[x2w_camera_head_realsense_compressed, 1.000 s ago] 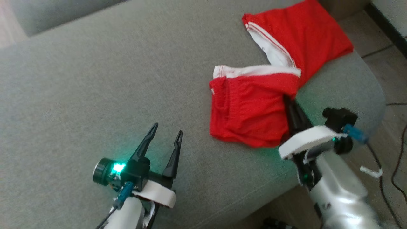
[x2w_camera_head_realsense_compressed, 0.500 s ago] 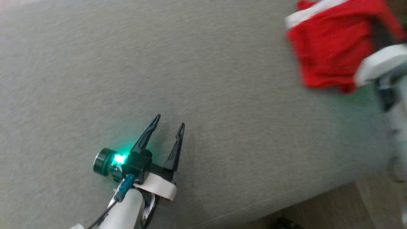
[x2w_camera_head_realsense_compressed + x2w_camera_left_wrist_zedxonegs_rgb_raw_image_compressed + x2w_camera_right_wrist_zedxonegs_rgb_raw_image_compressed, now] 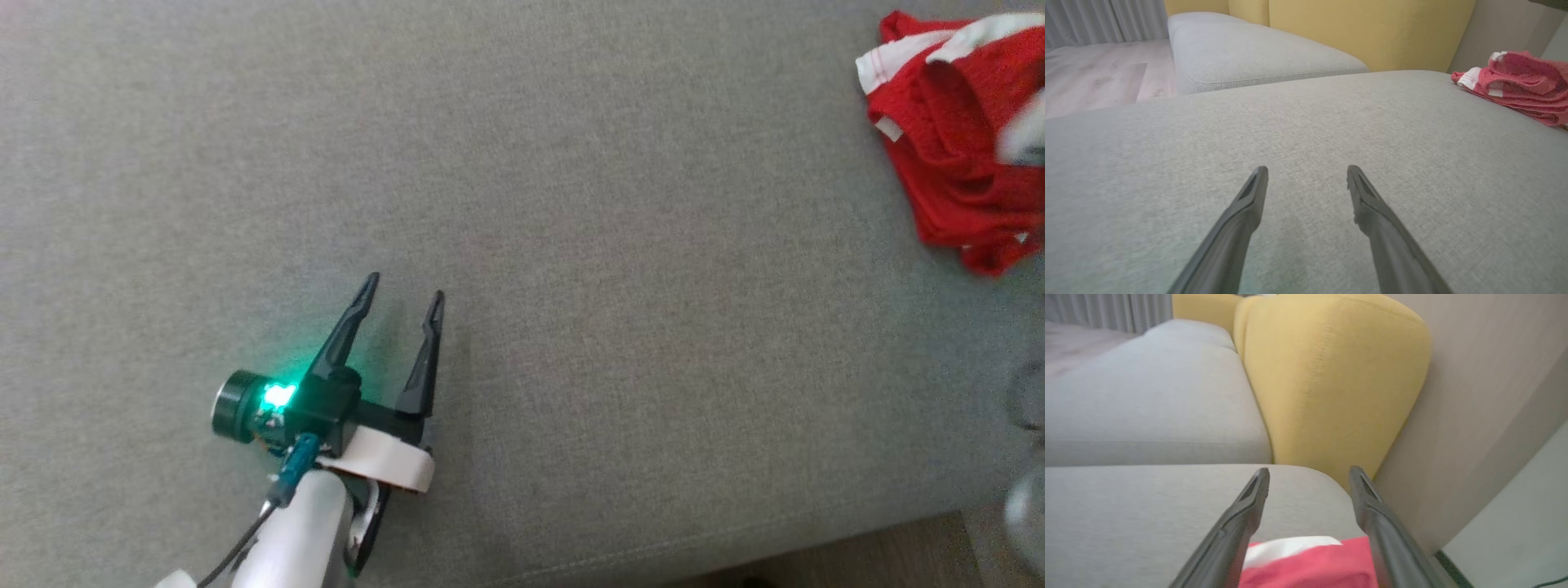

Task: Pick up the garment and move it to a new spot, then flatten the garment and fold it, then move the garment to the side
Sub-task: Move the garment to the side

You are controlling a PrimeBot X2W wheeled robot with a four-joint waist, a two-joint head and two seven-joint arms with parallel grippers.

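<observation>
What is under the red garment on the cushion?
The red garment lies folded on top of another folded red garment on the grey sofa cushion. Anything beneath the two is covered and cannot be seen.

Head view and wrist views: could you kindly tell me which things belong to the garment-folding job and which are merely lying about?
Job: red shorts, folded on top of another folded red garment on the grey sofa seat; left gripper, open; right gripper, open near the shorts.
Lying about: yellow back cushion; grey curtain; wooden floor.
</observation>
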